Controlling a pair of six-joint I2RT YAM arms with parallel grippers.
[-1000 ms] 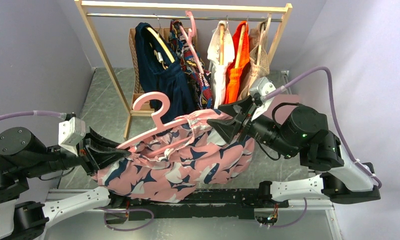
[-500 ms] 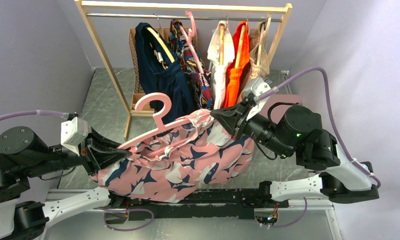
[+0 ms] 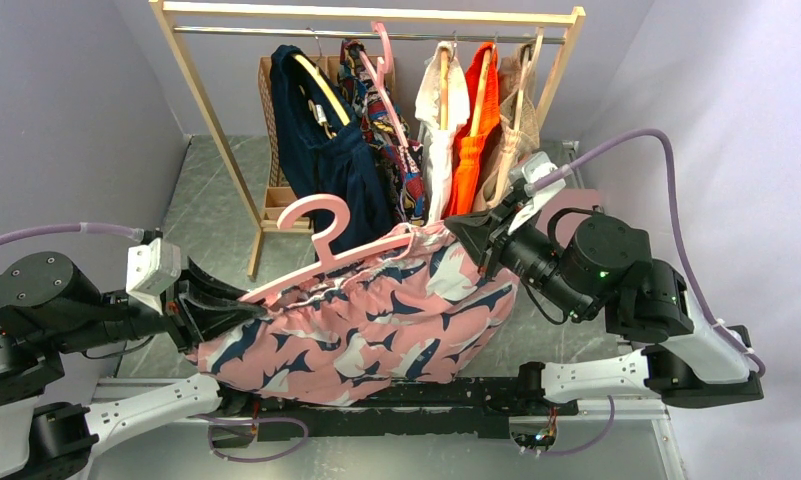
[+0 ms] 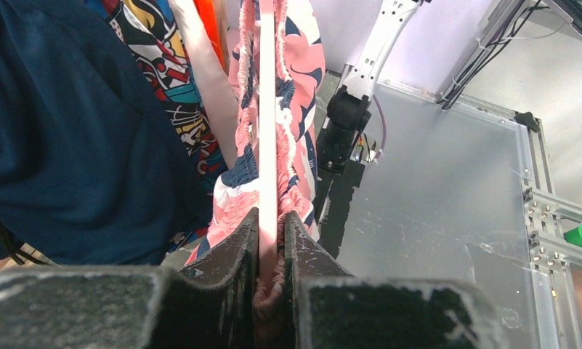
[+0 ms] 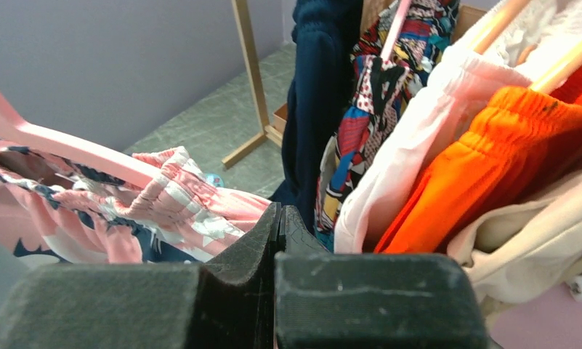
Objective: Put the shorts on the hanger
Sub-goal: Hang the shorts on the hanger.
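The pale-pink hanger (image 3: 323, 243) hangs in the air between both arms, its hook pointing up and back. The pink, navy and white shorts (image 3: 376, 330) are stretched along it, waistband running up its sloping arm. My left gripper (image 3: 238, 303) is shut on the hanger's lower end, with bunched waistband pinched in beside it. In the left wrist view the hanger (image 4: 267, 109) runs straight out from that gripper (image 4: 269, 218), with the shorts (image 4: 302, 43) on both sides. My right gripper (image 3: 456, 225) is shut at the waistband's far end and holds it taut. In the right wrist view the shorts (image 5: 186, 203) and hanger (image 5: 70, 149) lie left of that gripper (image 5: 280, 209).
A wooden clothes rack (image 3: 376, 14) stands close behind, carrying a navy garment (image 3: 326, 150), a multicolour one (image 3: 391, 140), a white one (image 3: 441, 120) and an orange one (image 3: 476, 120). My right gripper is almost against these clothes. Purple walls close in both sides.
My right gripper went from open to shut on the waistband's end and pulled it right and back. The slumped shorts are now spread taut along the hanger. The left gripper held still.
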